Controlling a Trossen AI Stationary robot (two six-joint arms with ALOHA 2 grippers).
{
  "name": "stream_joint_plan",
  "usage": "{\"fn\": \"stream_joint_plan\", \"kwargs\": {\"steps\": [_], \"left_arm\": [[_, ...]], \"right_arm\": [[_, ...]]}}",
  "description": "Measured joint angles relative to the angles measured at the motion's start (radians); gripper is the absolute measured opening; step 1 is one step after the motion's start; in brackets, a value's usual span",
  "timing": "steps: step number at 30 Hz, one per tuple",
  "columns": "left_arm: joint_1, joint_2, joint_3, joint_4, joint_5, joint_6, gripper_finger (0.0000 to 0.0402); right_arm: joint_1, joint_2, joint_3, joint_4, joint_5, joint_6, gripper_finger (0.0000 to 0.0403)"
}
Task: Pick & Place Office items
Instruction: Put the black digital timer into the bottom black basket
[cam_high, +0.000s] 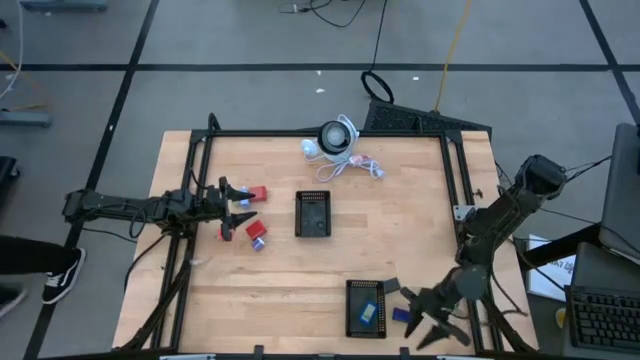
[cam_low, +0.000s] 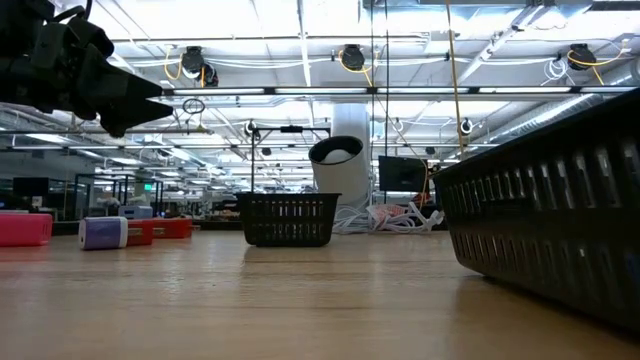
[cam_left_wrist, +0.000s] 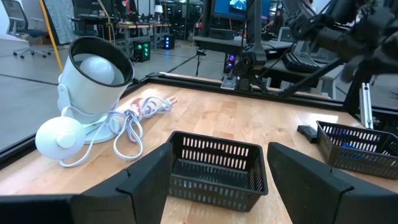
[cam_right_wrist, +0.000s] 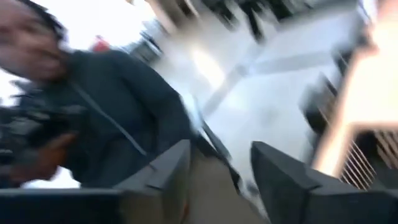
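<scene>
Red pieces (cam_high: 258, 195) (cam_high: 228, 232) and a blue piece (cam_high: 256, 230) lie on the table's left part; the low view shows the same red pieces (cam_low: 22, 228) and the blue piece (cam_low: 103, 232). My left gripper (cam_high: 238, 205) hovers open among them, holding nothing, and in its wrist view the left gripper (cam_left_wrist: 217, 186) faces the middle black tray (cam_left_wrist: 214, 167). Another blue piece (cam_high: 368, 312) lies in the near black tray (cam_high: 351, 300). A further blue piece (cam_high: 400, 316) lies on the table beside that tray. My right gripper (cam_high: 425, 318) is open just right of it, and in its wrist view the right gripper (cam_right_wrist: 221, 180) is empty.
The middle black tray (cam_high: 313, 214) stands at the table's centre. A white round device with a coiled cable (cam_high: 338, 140) sits at the far edge. A small dark flat thing (cam_high: 392, 287) lies by the near tray. A person (cam_right_wrist: 93, 124) shows blurred beyond the table.
</scene>
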Motion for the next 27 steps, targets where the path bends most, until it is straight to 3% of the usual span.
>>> {"fn": "stream_joint_plan", "kwargs": {"steps": [3, 7, 13, 18, 21, 27], "left_arm": [[0.000, 0.000, 0.000, 0.000, 0.000, 0.000, 0.0267], [0.000, 0.000, 0.000, 0.000, 0.000, 0.000, 0.0267], [0.000, 0.000, 0.000, 0.000, 0.000, 0.000, 0.0267], [0.000, 0.000, 0.000, 0.000, 0.000, 0.000, 0.0267], [0.000, 0.000, 0.000, 0.000, 0.000, 0.000, 0.0267], [0.000, 0.000, 0.000, 0.000, 0.000, 0.000, 0.0267]], "right_arm": [[0.031, 0.011, -0.010, 0.015, 0.006, -0.047, 0.0226], [0.048, 0.012, 0.052, -0.280, 0.090, -0.045, 0.0253], [0.047, 0.012, 0.219, -0.895, 0.124, -0.046, 0.0241], [0.037, 0.012, 0.249, -1.196, 0.216, -0.076, 0.0219], [0.008, 0.012, 0.237, -1.243, 0.268, -0.131, 0.0211], [-0.066, 0.011, 0.193, -1.148, 0.260, -0.173, 0.0220]]}}
